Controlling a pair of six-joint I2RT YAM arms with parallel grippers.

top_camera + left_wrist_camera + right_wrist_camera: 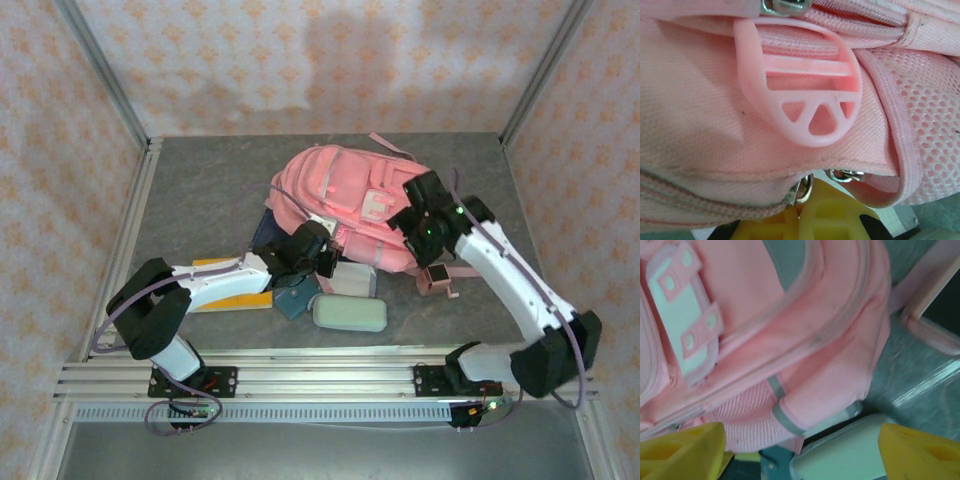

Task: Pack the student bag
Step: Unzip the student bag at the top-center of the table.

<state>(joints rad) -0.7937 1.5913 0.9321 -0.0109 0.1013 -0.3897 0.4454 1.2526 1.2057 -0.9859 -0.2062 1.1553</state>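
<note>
left gripper [799,217] clamped shut right against the pink backpack [340,190] by a zip ring [802,189], right gripper [802,450] spread wide over its front pocket, holding nothing

Grey stone-look tabletop [200,195] — pale peach floral-patterned walls [300,60] around.
</note>
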